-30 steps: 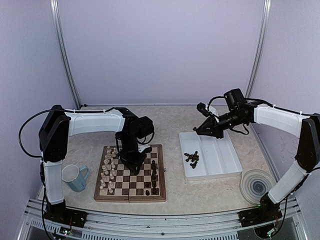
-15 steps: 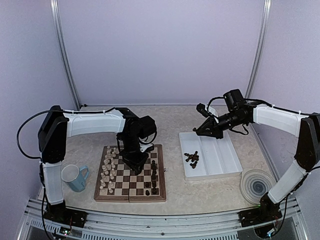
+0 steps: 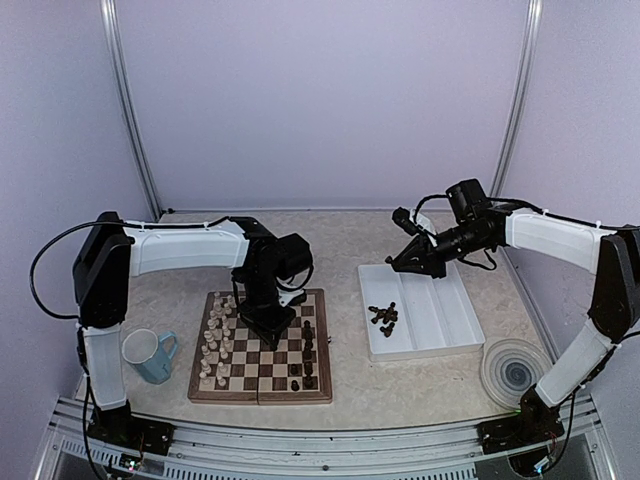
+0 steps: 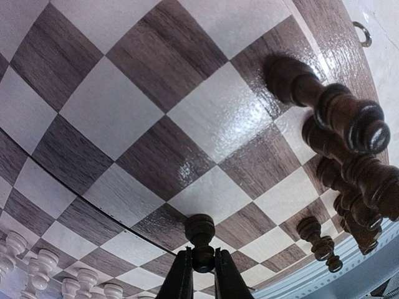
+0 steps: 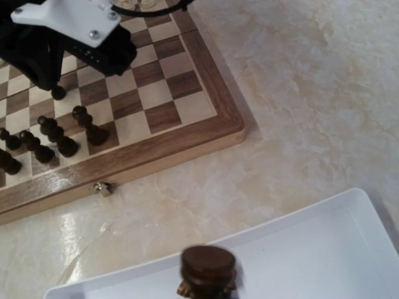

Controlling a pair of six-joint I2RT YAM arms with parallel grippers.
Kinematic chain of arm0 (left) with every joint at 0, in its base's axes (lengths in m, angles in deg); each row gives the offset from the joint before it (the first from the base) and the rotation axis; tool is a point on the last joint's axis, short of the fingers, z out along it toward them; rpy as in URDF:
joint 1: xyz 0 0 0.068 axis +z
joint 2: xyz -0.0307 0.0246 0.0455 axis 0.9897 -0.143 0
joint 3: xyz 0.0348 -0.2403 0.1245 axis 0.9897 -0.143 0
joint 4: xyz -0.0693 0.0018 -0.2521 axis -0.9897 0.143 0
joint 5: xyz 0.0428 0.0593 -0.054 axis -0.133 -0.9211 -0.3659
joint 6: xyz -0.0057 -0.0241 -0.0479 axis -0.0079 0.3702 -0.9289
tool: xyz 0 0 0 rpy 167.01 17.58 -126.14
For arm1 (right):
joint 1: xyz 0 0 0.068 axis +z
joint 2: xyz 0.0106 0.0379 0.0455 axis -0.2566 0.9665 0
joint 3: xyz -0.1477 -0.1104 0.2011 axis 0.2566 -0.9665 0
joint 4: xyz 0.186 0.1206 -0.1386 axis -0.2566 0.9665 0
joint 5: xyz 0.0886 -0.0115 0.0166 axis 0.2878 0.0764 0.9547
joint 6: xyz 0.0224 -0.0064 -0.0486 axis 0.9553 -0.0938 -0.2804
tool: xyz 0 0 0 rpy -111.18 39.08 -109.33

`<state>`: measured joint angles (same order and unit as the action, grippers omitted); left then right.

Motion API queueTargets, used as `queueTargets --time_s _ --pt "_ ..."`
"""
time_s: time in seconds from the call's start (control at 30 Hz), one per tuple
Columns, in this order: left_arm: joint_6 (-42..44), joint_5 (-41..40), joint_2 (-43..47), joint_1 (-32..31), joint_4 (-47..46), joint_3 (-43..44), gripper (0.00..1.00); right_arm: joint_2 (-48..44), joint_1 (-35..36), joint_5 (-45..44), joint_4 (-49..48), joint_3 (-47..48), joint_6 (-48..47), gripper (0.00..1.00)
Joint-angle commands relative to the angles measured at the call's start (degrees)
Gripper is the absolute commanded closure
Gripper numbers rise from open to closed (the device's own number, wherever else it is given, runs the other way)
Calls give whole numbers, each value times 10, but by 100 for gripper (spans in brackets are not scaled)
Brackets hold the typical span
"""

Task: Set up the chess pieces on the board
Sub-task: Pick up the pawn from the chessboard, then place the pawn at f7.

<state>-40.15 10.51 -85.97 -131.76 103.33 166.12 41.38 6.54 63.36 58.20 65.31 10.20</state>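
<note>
The board [image 3: 262, 391] lies at the left, with cream figures [image 3: 214, 340] on its left files and dark chess pieces [image 3: 307, 342] along its right side. My left gripper [image 3: 266, 326] hangs low over the board's middle. In the left wrist view it [image 4: 203, 254] is shut on a dark pawn [image 4: 199, 229], held just above the checks [image 4: 143, 156]; more dark pieces [image 4: 349, 124] stand at the right. My right gripper [image 3: 393, 264] hovers over the white tray's far left corner. A dark chess piece [image 5: 207, 269] shows at its tips, base towards the camera; the fingers are out of frame.
The white ridged tray [image 3: 440, 312] right of the board holds a few loose dark pieces [image 3: 383, 316]. A blue mug [image 3: 148, 356] stands left of the board. A round ridged disc [image 3: 513, 371] lies at the near right. The board's edge [image 5: 206, 93] and tray rim [image 5: 324, 215] show in the right wrist view.
The left gripper has closed over the board's middle with the pawn in it. The right arm has barely moved.
</note>
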Motion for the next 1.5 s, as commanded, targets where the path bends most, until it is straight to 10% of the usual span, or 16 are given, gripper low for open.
queueTargets --time_s 0.0,1.47 --pt "-1 -5 17 -8 -5 3 89 1 -5 8 3 -3 1 92" --pt "11 46 -26 -47 -20 50 90 6 -5 7 4 -4 -2 92"
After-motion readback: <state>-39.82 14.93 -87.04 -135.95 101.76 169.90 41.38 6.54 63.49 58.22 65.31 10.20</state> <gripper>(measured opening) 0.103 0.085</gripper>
